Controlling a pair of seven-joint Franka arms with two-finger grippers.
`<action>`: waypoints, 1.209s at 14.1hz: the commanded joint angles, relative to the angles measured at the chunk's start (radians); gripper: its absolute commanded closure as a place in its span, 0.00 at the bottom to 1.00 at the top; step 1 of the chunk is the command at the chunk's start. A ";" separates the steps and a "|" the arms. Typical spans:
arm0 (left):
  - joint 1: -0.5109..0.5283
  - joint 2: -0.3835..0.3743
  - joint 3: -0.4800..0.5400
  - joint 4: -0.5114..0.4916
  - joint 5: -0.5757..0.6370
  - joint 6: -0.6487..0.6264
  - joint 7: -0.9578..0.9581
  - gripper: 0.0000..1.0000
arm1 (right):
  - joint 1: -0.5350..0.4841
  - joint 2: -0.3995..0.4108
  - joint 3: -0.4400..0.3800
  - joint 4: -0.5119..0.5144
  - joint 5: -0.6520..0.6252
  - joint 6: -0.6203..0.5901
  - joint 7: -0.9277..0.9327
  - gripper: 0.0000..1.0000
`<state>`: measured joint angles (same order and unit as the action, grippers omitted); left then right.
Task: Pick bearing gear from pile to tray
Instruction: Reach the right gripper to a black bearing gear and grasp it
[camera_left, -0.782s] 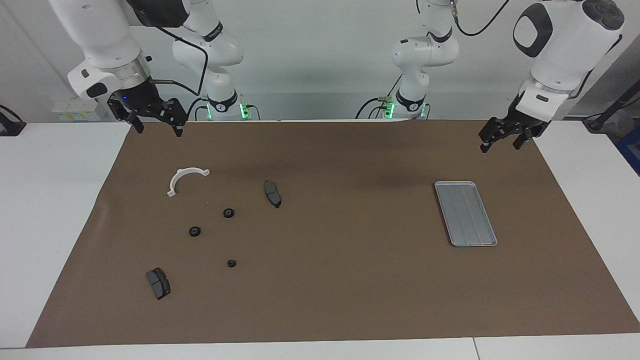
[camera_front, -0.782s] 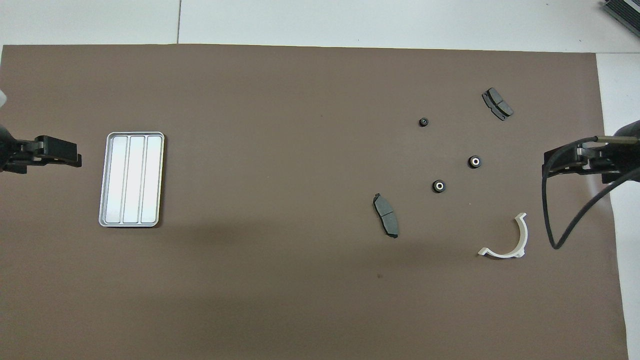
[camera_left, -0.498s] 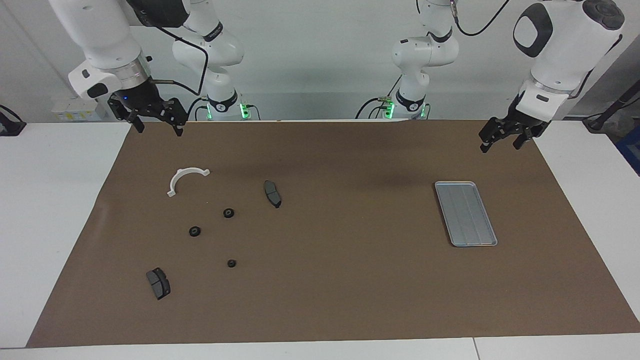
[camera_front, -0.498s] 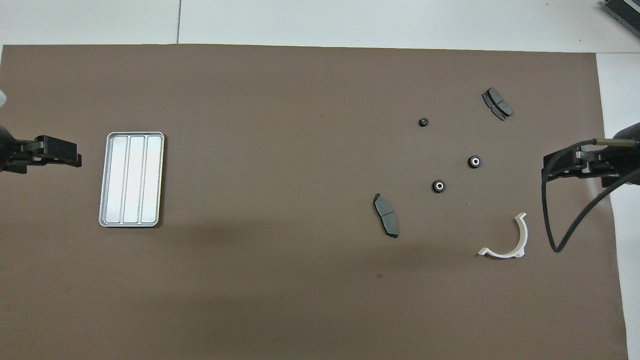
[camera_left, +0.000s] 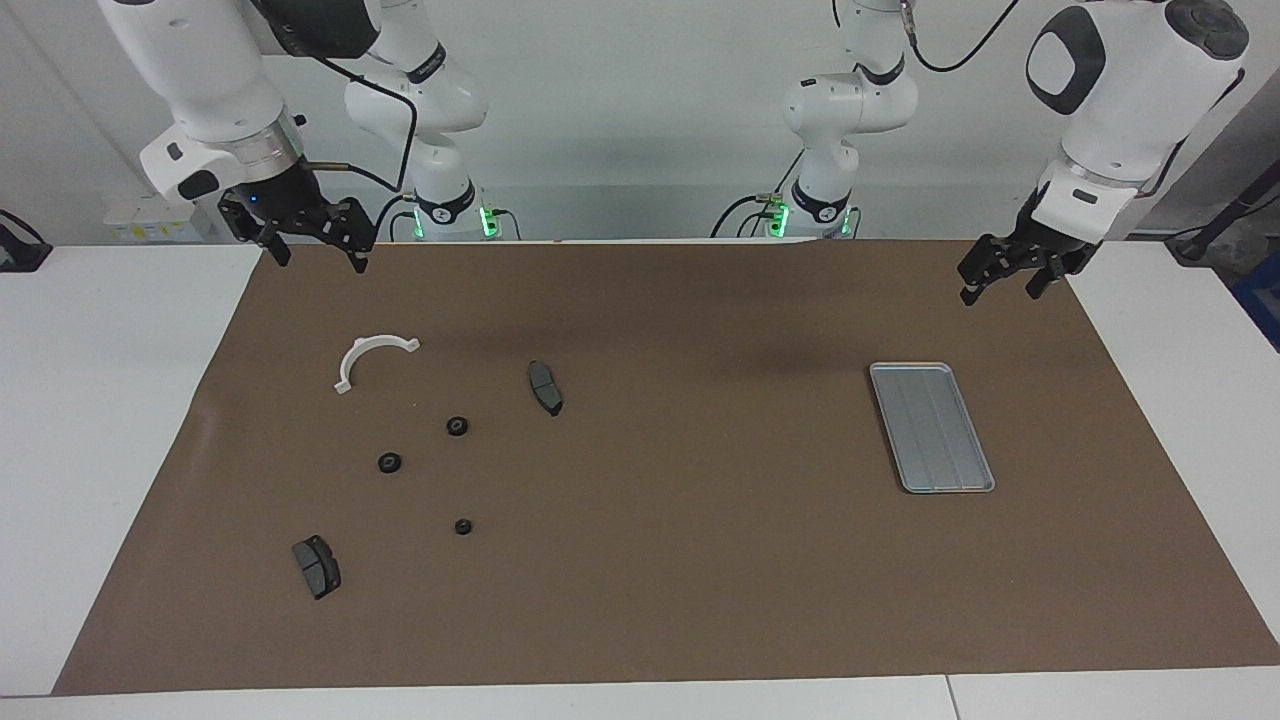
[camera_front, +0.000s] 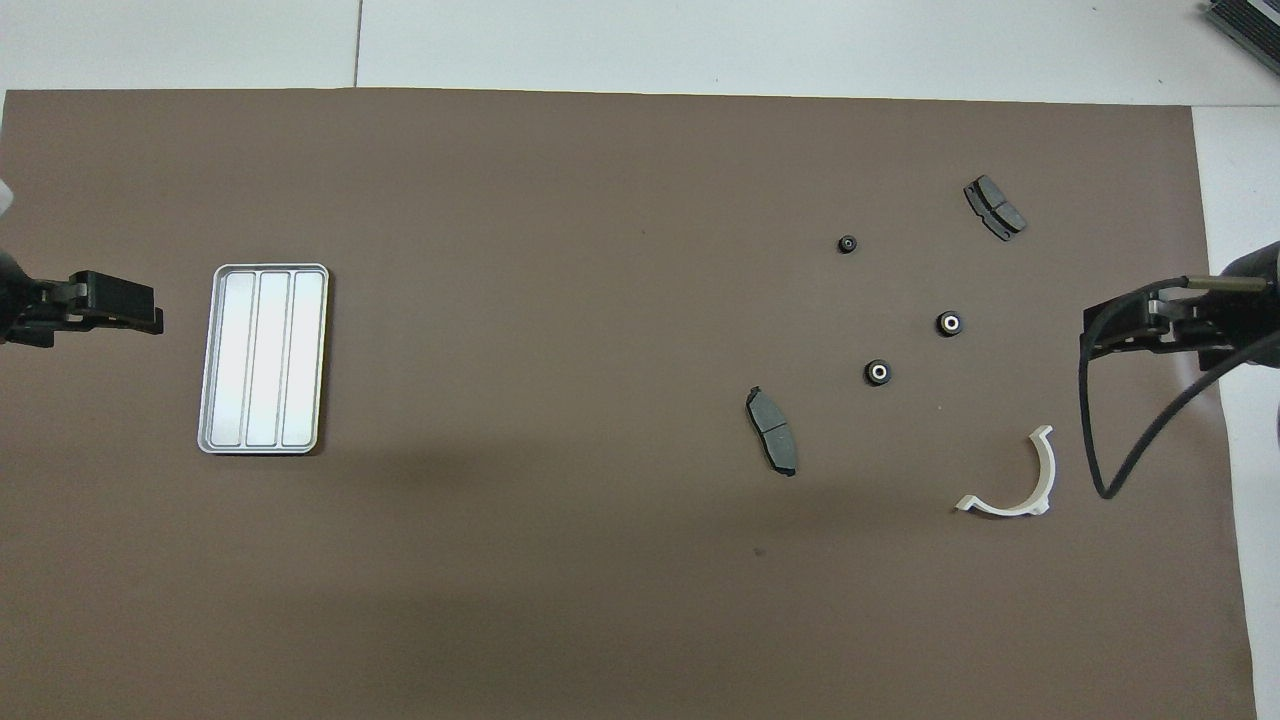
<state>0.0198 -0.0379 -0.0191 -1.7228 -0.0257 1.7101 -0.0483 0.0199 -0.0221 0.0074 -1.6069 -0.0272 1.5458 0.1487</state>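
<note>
Fingers of both grippers stand spread, gripping nothing. Right gripper (camera_left: 308, 250) hangs above the brown mat's (camera_left: 700, 560) edge, left gripper (camera_left: 1003, 280) above the mat's edge at its own end of the worktop. Three black gears (camera_left: 457, 426) (camera_left: 390, 463) (camera_left: 463, 526) lie loose among two grey pads (camera_left: 545, 387) (camera_left: 316, 566) and a white bracket (camera_left: 372, 357). From the nearest-in gear, overhead, the tray (camera_front: 264, 358) sits at nine o'clock, well apart

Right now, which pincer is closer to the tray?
Left. The left pincer hangs open over the mat's edge beside the tray; the right pincer, also open, is up at the other end, near the pile.
</note>
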 joint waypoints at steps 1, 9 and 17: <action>0.003 -0.013 -0.002 -0.001 0.015 -0.004 -0.007 0.00 | -0.011 -0.030 0.000 -0.097 0.001 0.118 -0.040 0.00; 0.003 -0.013 -0.002 -0.001 0.015 -0.004 -0.007 0.00 | -0.035 0.046 -0.001 -0.320 0.001 0.425 -0.101 0.00; 0.003 -0.013 -0.002 -0.003 0.015 -0.004 -0.007 0.00 | -0.069 0.195 -0.001 -0.419 0.001 0.730 -0.144 0.00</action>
<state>0.0198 -0.0379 -0.0191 -1.7228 -0.0257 1.7101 -0.0483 -0.0367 0.1658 0.0005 -1.9967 -0.0272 2.2233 0.0403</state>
